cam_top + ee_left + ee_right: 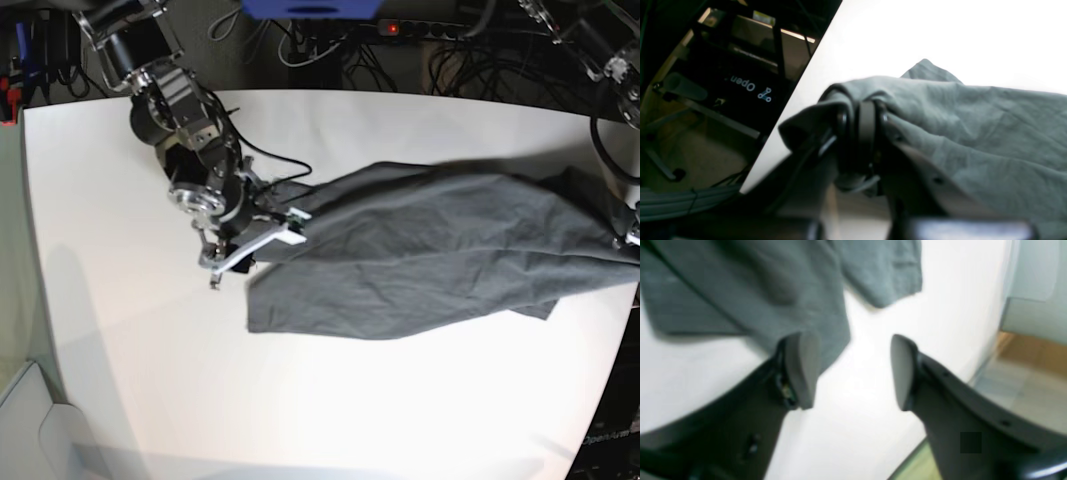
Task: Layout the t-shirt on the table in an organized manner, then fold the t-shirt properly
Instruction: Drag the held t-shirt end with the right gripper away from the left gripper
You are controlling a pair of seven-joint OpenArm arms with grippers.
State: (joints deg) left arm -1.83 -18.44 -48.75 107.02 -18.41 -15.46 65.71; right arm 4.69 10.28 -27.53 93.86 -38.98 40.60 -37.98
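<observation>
The dark grey t-shirt (pixel 420 255) lies crumpled and stretched across the white table (pixel 130 380), from the middle to the right edge. In the left wrist view my left gripper (pixel 860 130) is shut on a bunched edge of the t-shirt (pixel 973 126) near the table's edge. In the base view that gripper (pixel 630 238) sits at the far right by the cloth. My right gripper (pixel 853 373) is open above bare table, its left finger (pixel 803 370) just at the t-shirt's (pixel 756 283) hem, nothing between the jaws. The base view shows it (pixel 265 240) at the shirt's left end.
The table edge (pixel 790 100) runs right beside the left gripper, with a black frame and floor (pixel 706 156) below. Cables and a power strip (pixel 420 28) lie behind the table's far side. The table's right edge (pixel 990 350) drops to floor.
</observation>
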